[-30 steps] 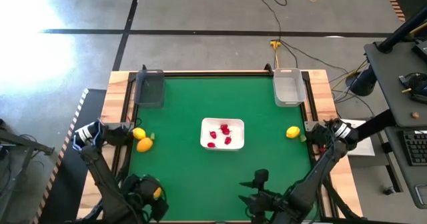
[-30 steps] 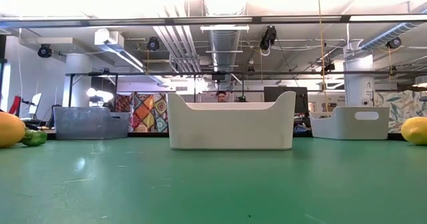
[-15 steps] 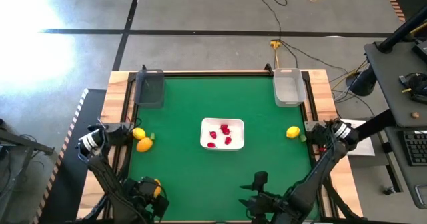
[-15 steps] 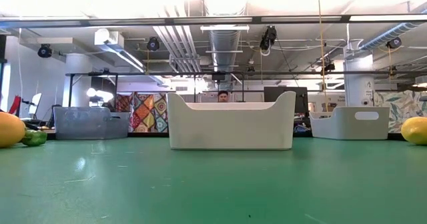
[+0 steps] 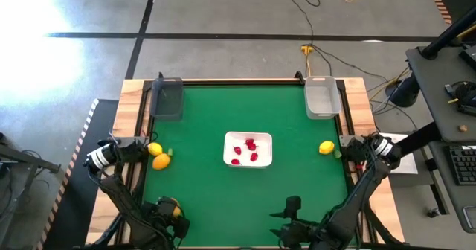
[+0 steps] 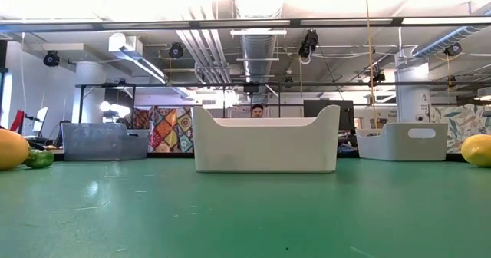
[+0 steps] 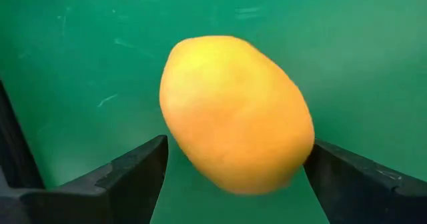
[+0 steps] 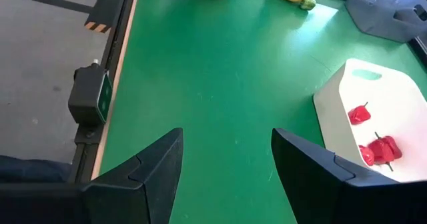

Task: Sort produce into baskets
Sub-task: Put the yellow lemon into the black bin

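Note:
An orange-yellow fruit (image 7: 237, 114) lies on the green table near its near left corner (image 5: 174, 210). My left gripper (image 5: 168, 211) points down over it, open, with one finger on each side of the fruit and the table showing under it. My right gripper (image 8: 227, 164) hangs open and empty over the near middle of the table (image 5: 287, 214), pointing toward the left edge. A white tray (image 5: 229, 140) in the middle holds small red peppers (image 5: 251, 146). A dark bin (image 5: 166, 97) stands at the far left and a clear bin (image 5: 322, 97) at the far right.
A lemon (image 5: 155, 149), an orange fruit (image 5: 161, 161) and a small green piece (image 5: 169, 152) lie by the left edge. Another lemon (image 5: 326, 147) with a green piece (image 5: 335, 154) lies by the right edge. Bare green table lies between tray and near edge.
My left gripper has come down over the fruit at the near left corner and has rolled a little about its own axis. Its fingers have stayed wide apart, and the fruit has kept its place on the table.

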Motion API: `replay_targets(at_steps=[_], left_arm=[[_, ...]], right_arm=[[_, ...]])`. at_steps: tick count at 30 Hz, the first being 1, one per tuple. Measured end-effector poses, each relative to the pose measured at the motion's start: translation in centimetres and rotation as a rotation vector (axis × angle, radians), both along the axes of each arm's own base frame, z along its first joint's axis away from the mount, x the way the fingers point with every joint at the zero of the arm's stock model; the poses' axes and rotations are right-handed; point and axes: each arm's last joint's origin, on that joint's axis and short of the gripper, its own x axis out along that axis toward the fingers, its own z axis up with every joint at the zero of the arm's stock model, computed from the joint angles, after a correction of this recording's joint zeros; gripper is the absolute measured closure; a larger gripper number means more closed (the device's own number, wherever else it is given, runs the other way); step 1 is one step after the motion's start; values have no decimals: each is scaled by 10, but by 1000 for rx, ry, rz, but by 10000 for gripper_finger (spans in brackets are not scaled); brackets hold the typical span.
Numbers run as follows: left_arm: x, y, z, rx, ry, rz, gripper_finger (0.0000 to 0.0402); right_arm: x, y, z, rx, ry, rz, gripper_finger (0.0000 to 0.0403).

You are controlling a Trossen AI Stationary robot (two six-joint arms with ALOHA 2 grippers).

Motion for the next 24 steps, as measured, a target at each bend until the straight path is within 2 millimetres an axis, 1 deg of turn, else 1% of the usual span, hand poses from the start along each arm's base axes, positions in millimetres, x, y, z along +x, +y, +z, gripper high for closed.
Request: replay_targets(at_steps=[4, 11, 24], left_arm=[[-4, 7, -9, 31, 22, 6, 81], [-6, 17, -20, 80, -5, 60, 81], [5, 24, -19, 103, -40, 58, 84]], right_arm=[[1, -1, 0, -9, 0, 2, 181], [1, -1, 0, -14, 1, 5, 181], [1, -1, -1, -18, 2, 5, 181]])
